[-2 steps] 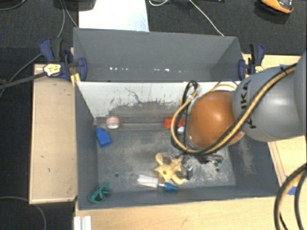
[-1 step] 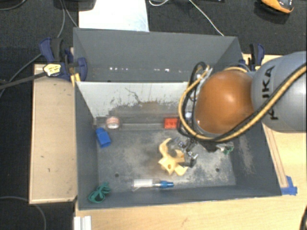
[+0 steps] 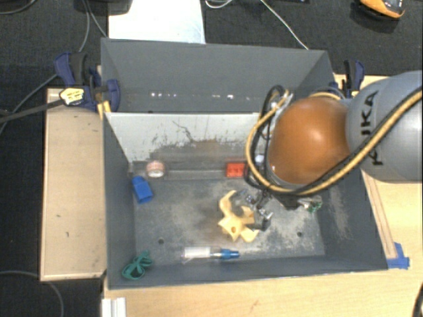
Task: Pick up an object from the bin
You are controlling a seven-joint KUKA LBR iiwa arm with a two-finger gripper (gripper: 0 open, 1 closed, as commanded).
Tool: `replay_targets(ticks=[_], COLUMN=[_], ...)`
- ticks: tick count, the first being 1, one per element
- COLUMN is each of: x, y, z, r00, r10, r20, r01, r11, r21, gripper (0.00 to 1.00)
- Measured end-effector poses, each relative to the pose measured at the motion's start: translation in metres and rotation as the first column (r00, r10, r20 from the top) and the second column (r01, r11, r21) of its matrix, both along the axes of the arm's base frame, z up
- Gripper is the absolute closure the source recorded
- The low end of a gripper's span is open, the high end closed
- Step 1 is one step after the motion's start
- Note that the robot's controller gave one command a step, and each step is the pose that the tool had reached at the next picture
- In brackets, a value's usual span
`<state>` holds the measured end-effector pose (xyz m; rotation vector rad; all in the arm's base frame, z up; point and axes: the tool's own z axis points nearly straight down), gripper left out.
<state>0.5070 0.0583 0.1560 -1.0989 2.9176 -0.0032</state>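
Yellow crumpled piece (image 3: 232, 222) is lying right of centre on the floor of the grey bin (image 3: 198, 71), with the gripper (image 3: 259, 215) sitting at its right edge; whether it is apart or closed, I cannot tell. Bare floor is lying open to the left, while a blue-capped tube (image 3: 210, 253) is lying just below, near the front wall, and a red block (image 3: 234, 170) is sitting against the back wall.

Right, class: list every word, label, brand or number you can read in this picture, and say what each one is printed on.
"KUKA": black letters running down the robot's grey arm, only partly legible.
Blue block, red block, yellow piece and clear tube in the bin: no readable print; any marking is too small to tell.
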Motion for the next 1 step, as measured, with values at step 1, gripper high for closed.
replay_targets(ticks=[1], x=[0.0169], y=[0.0264], z=[0.1263], r00=[1.0], r10=[-0.028], r20=[0.003], r01=[0.028], r11=[1.0], r21=[0.003], gripper=[1.0])
